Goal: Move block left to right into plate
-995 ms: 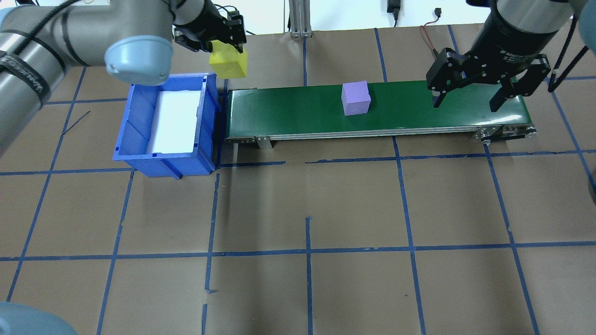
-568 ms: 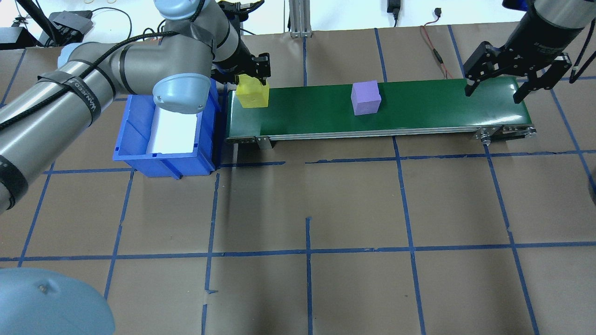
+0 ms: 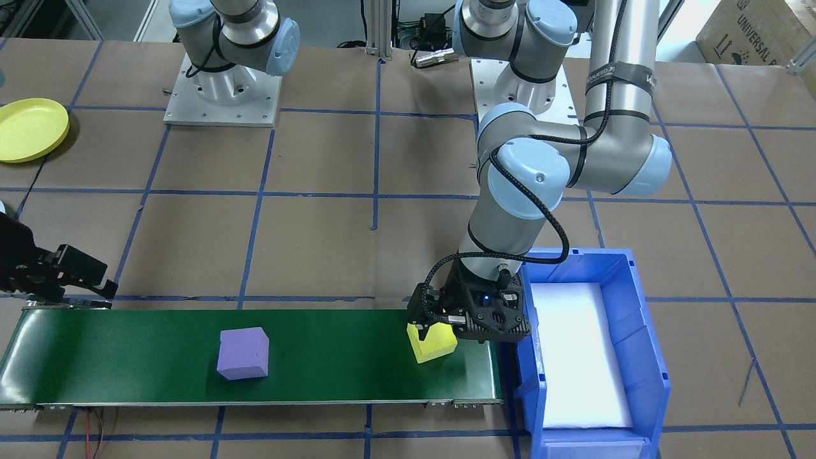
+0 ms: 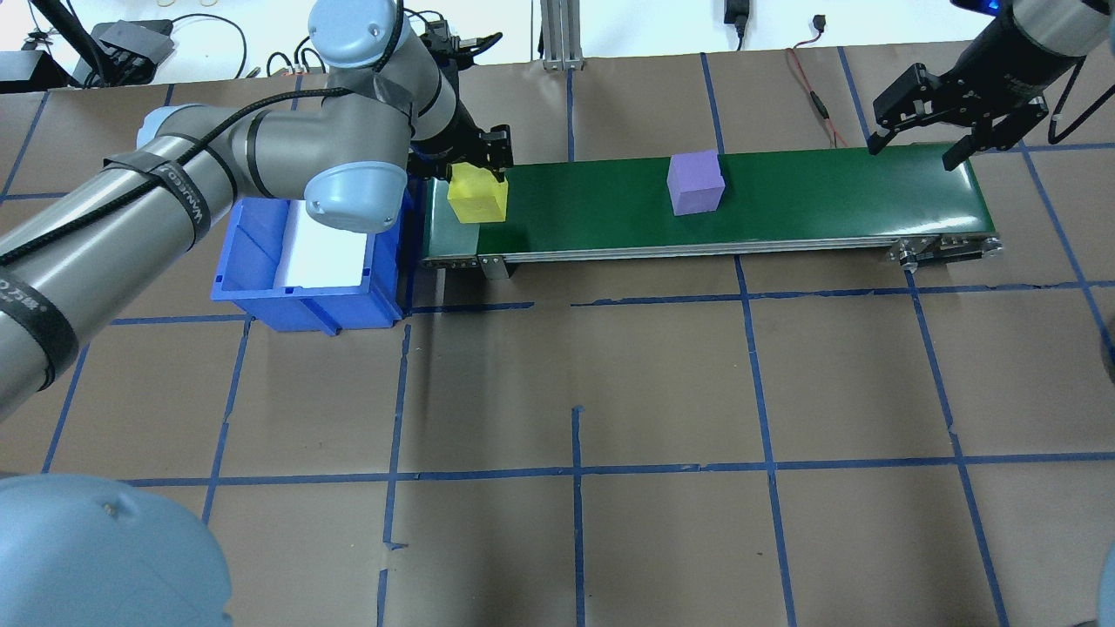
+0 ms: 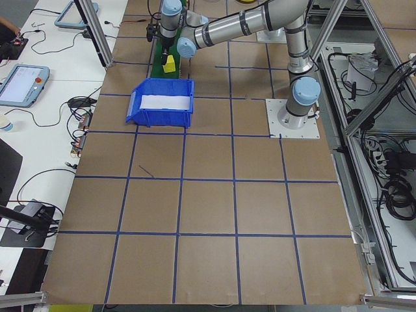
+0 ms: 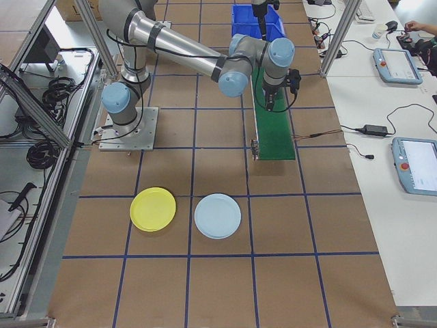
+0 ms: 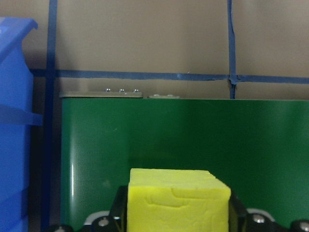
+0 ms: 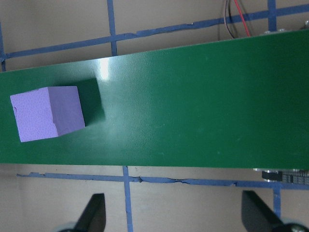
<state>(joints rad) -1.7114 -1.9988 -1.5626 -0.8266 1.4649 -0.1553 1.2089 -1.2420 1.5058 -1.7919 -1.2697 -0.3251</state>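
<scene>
A yellow block sits low over the left end of the green conveyor belt, and my left gripper is shut on it. In the left wrist view the yellow block fills the space between the fingers. A purple block lies free on the middle of the belt. My right gripper hangs open above the belt's right end, with nothing between its fingers. The right wrist view shows the purple block off to the left. A yellow plate and a light blue plate lie on the table beyond the belt's right end.
A blue bin with a white liner stands against the belt's left end, under my left arm. The brown table is marked with blue tape lines. A red cable lies behind the belt's right part.
My left gripper has carried the yellow block from behind the bin down to the belt's left end. The purple block has travelled right along the belt. My right gripper has pulled back and to the right.
</scene>
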